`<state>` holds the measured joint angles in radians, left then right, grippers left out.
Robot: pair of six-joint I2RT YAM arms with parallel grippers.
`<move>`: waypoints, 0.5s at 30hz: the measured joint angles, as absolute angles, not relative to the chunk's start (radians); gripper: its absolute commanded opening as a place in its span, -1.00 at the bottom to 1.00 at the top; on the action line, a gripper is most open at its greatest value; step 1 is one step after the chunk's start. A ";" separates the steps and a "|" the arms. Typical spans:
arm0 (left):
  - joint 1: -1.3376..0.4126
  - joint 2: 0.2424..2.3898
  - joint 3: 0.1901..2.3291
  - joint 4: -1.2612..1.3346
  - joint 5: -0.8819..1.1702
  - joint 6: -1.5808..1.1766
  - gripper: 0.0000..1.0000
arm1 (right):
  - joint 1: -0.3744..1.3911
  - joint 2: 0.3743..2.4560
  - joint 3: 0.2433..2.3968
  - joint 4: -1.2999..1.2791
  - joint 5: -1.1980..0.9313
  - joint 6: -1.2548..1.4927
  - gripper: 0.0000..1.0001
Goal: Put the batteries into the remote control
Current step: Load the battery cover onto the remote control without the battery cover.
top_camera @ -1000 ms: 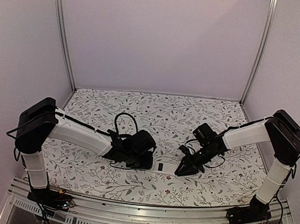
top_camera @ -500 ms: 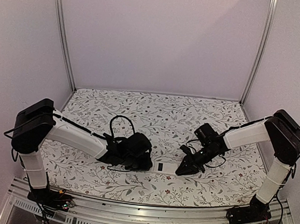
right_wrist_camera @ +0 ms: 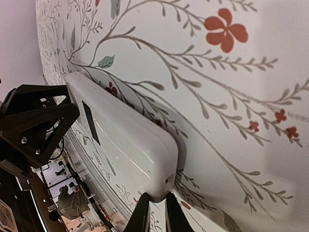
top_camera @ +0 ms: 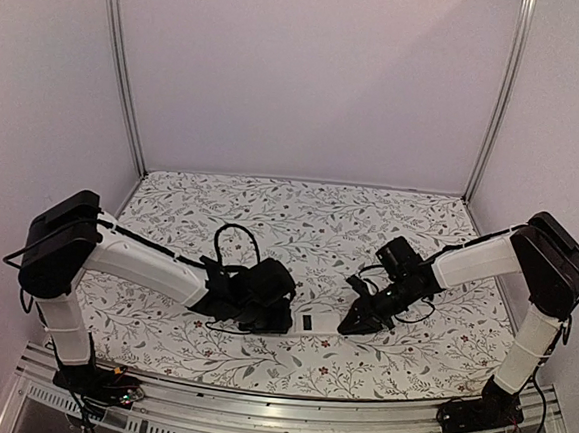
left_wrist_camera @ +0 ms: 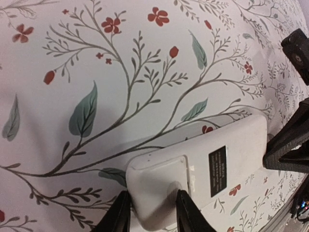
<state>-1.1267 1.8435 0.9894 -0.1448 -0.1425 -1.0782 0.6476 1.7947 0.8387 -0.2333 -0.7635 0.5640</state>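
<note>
The remote control (top_camera: 317, 322) lies back up on the flowered table between my two grippers. Its white back with a small dark label shows in the left wrist view (left_wrist_camera: 203, 169) and the right wrist view (right_wrist_camera: 120, 140). My left gripper (left_wrist_camera: 152, 217) is part open at the remote's left end, one finger on each side, over a raised panel with a thumb dimple. My right gripper (right_wrist_camera: 158, 217) has its fingers almost together, tips against the remote's right end corner. The batteries are not in view.
The flowered table cover (top_camera: 299, 222) stretches back to the rear wall. A black cable loop (top_camera: 230, 234) rises behind my left wrist. The metal front rail (top_camera: 274, 416) runs along the near edge. My right gripper's black fingers (left_wrist_camera: 289, 147) show at the remote's far end.
My left gripper has stayed almost in place at the remote's end. My right gripper has barely moved. The remote stays in place.
</note>
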 measured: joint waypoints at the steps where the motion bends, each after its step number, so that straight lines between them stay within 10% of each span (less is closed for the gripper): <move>1: -1.129 1.843 0.994 -0.156 -0.145 -1.078 -0.35 | 0.648 1.795 0.839 -0.230 -0.762 0.563 -0.80; 7: -1.140 1.843 1.023 -0.230 -0.165 -1.069 -0.08 | 0.648 1.795 0.839 -0.204 -0.747 0.560 -0.80; 15: -1.158 1.846 1.061 -0.325 -0.195 -1.059 -0.28 | 0.648 1.797 0.839 -0.157 -0.734 0.559 -0.80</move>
